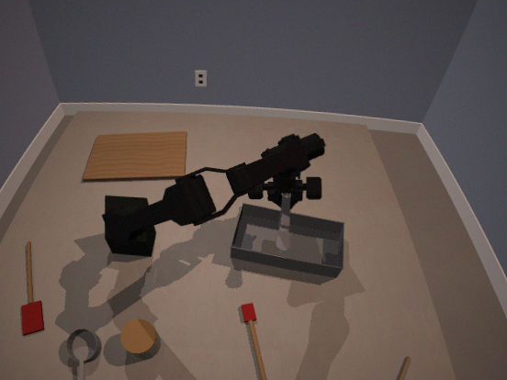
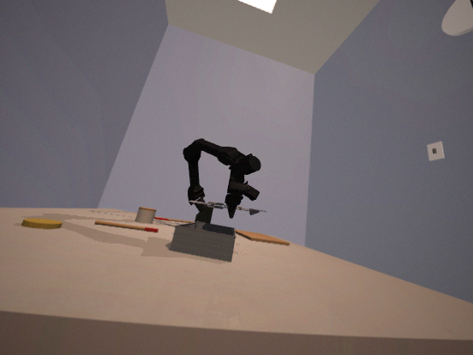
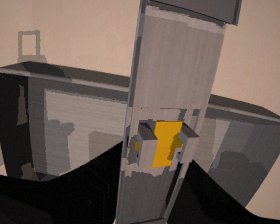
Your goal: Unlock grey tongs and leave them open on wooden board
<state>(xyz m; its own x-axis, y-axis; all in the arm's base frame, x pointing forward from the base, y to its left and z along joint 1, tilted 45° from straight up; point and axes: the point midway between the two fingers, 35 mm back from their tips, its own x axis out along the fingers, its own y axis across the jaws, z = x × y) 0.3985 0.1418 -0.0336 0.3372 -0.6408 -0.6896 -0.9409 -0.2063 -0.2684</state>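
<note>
Tongs (image 1: pixel 285 213) (image 2: pixel 218 205) (image 3: pixel 172 75) nearly level above tin (image 1: pixel 287 261) (image 2: pixel 202 242) (image 3: pixel 85 120), clamped in mostly closed claw (image 1: pixel 287 199) (image 2: pixel 231 213).

The tongs (image 1: pixel 285 217) (image 2: pixel 216 205) (image 3: pixel 175 70) are looking like brushed metal, pale grey and faintly streaked along their length, with a flat, matt yellow piece (image 3: pixel 167 144) showing near the fingers (image 2: pixel 231 212). The roasting tin (image 1: pixel 287 260) (image 2: pixel 202 243) (image 3: pixel 75 77) is showing dull, dark grey metal, its outer wall finely lined. The board (image 1: pixel 138 156) (image 2: pixel 263 237) is displaying wavy wood grain under a matt, smooth finish. The arm (image 1: pixel 189 200) (image 2: pixel 216 150) is appearing matt black, like plastic or coated metal; which one is staying unclear. The bench (image 1: pixel 197 296) (image 2: pixel 128 285) is wearing a smooth, dull, lightly mottled surface. Slim handles (image 1: pixel 258 351) (image 2: pixel 120 225) are resembling plain wood, and the red ends (image 1: pixel 248 312) (image 2: pixel 151 230) are looking evenly coloured and matt.
</note>
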